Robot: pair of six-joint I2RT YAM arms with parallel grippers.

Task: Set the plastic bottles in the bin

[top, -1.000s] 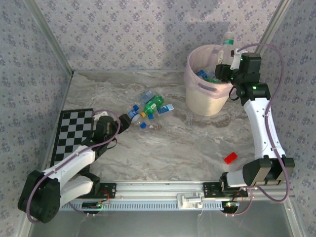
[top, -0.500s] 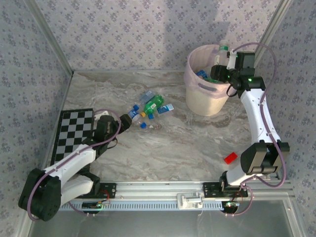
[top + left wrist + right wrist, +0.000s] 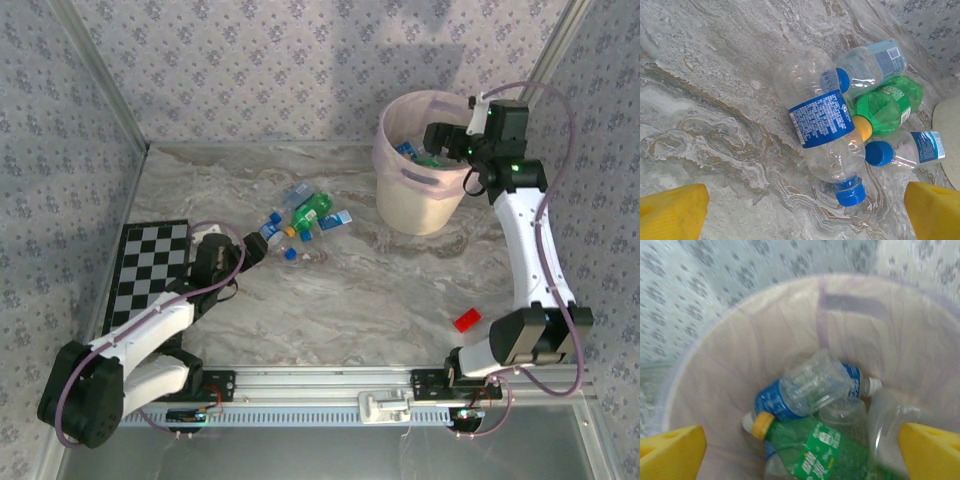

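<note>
1. Four bottles (image 3: 850, 115) lie in a heap on the table (image 3: 400, 290), near its middle and well apart from the bin (image 3: 412, 205); several more lie on their sides inside the bin (image 3: 740, 345), so the task looks partly done.
2. The right jaws stand wide open over the bin's mouth with nothing between them; that arm's drop-off looks finished, and its next job would be another trip to the heap.
3. The left jaws are also wide open and empty; they sit low over the table, just short of the heap and aimed at it; the step in hand reads as the approach to a pick.
4. The blue-label bottle (image 3: 822, 125) is nearest; in the left wrist view its long axis runs from upper left to lower right, base away and blue cap toward the jaws.
5. The green bottle (image 3: 887, 105) touches it, orange cap against its side, its axis running up to the right; two smaller clear ones lie roughly crosswise, blue caps to the left.
6. The next move calls for a short advance and a turn of the wrist, so that the jaws close across the blue-label bottle's body, not along it; its neighbours may roll.
7. The red block (image 3: 466, 320) lies apart and should stay.
</note>
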